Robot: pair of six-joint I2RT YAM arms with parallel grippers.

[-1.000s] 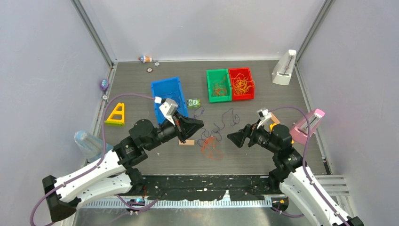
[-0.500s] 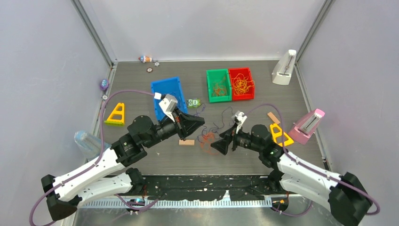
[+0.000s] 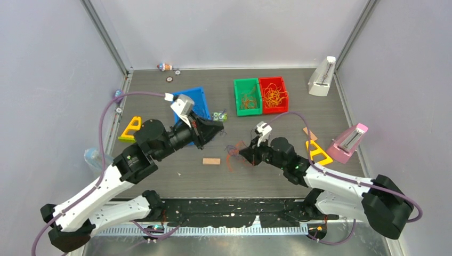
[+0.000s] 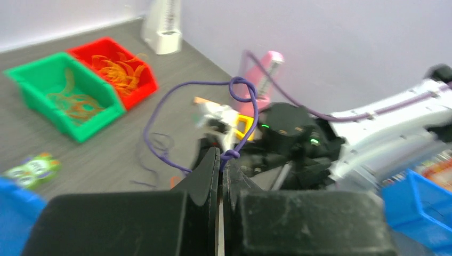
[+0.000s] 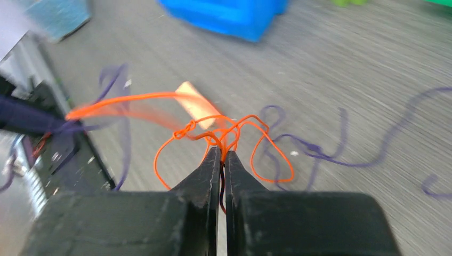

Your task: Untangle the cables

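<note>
the right gripper point(image 5: 223, 154), wide apart a second ago, has swung in and pinched shut on a thin orange wire strand point(image 5: 186, 129) of the tangled cables point(image 3: 233, 160) lying mid-way across the dark grey table point(image 3: 176, 181). the left gripper point(image 4: 220, 160) stays clamped on a thin dark purple strand point(image 4: 256, 112), so the two colours look ready to be pulled apart.
</note>
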